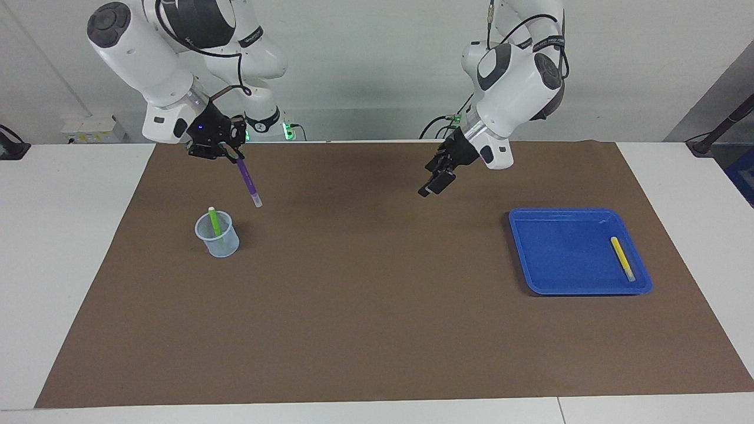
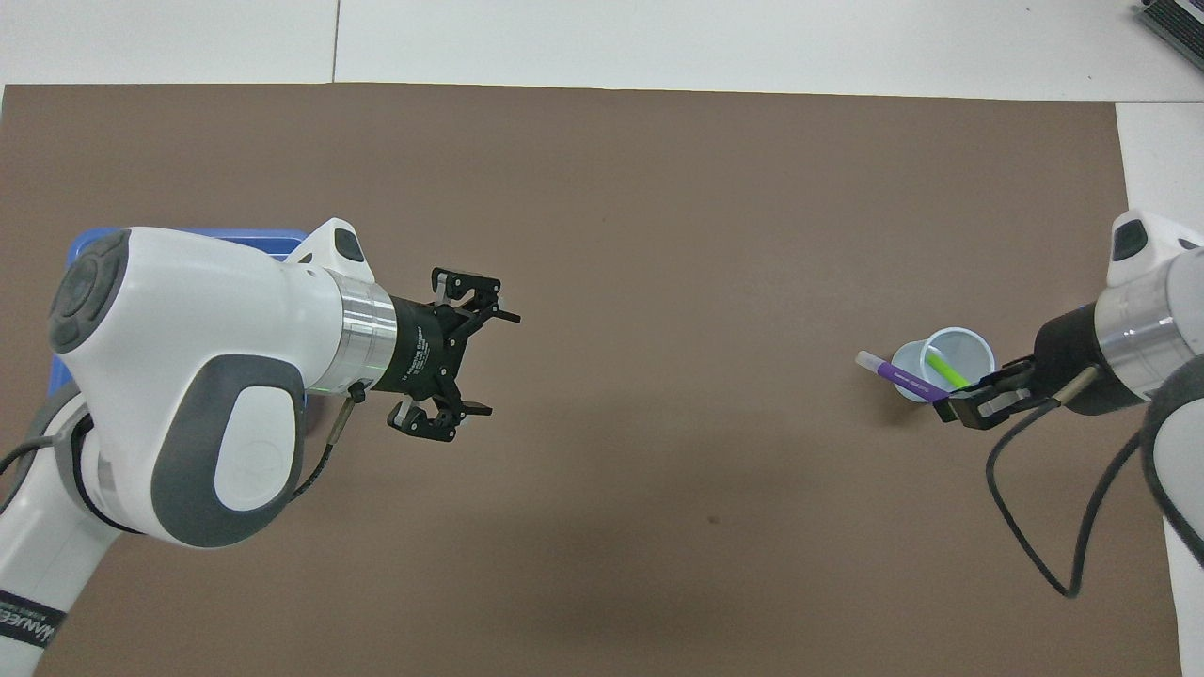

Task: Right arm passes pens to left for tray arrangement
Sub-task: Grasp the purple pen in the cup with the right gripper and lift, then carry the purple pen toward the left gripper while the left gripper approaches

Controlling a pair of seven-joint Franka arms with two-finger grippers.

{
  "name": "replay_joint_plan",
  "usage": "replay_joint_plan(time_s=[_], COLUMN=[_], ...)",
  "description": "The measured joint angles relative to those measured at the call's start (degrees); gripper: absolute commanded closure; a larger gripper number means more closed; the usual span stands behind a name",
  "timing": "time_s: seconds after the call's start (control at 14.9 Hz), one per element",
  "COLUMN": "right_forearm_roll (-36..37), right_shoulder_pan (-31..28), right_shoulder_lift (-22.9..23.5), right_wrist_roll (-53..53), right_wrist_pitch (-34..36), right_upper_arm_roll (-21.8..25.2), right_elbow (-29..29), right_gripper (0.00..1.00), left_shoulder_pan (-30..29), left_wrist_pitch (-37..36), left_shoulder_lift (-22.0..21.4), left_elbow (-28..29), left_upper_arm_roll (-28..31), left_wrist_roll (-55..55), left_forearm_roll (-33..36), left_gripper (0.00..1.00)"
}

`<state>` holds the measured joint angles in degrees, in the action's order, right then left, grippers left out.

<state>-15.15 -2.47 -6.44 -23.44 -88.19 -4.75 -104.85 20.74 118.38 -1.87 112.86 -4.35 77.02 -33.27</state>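
Above the table, right end effector (image 1: 231, 154): clamped on the purple pen (image 1: 248, 182), raised, apparently clear of the cup (image 1: 218, 235).
Left end effector (image 1: 433, 182): wide apart, empty, waiting.
Tray (image 1: 554, 259): yellow pen (image 1: 622, 258) inside.

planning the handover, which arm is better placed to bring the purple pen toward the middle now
Right. The right gripper is shut on the purple pen, lifted clear of the cup. The left gripper waits open over mid-mat, ready to receive.

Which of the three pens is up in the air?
The purple pen, held by the right gripper. The green pen stands in the cup; the yellow pen lies in the blue tray.
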Motion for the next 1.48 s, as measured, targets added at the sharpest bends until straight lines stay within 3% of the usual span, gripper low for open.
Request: replay_joint_plan(time_s=[0.4, 0.61, 1.01, 1.48], right_forearm_roll=[-7.7, -11.52, -18.51, -26.19], right_shoulder_pan=[2.23, 2.64, 2.64, 5.43], right_shoulder_lift=[-0.41, -0.75, -1.27, -1.45], right_wrist_roll=[-1.78, -5.02, -8.32, -11.59], right_wrist_pitch=[0.41, 0.41, 0.18, -3.0], right_upper_arm_roll=[-0.13, -0.13, -0.11, -0.16], right_elbow=[-0.8, -1.7, -3.19, -5.07], right_gripper=[1.0, 1.0, 1.0, 1.0], left_shoulder_pan=[0.11, 1.36, 7.22, 14.54], left_wrist_pitch=[0.18, 3.79, 12.42, 14.59], left_shoulder_lift=[0.0, 0.0, 0.13, 0.16], left_elbow=[0.0, 0.07, 0.47, 0.16], left_upper_arm_roll=[-0.02, -0.01, -0.06, -0.1], left_wrist_roll=[0.58, 3.33, 11.82, 23.8], left_forearm_roll=[0.0, 0.0, -0.01, -0.07], left_gripper=[0.0, 0.0, 0.0, 0.0])
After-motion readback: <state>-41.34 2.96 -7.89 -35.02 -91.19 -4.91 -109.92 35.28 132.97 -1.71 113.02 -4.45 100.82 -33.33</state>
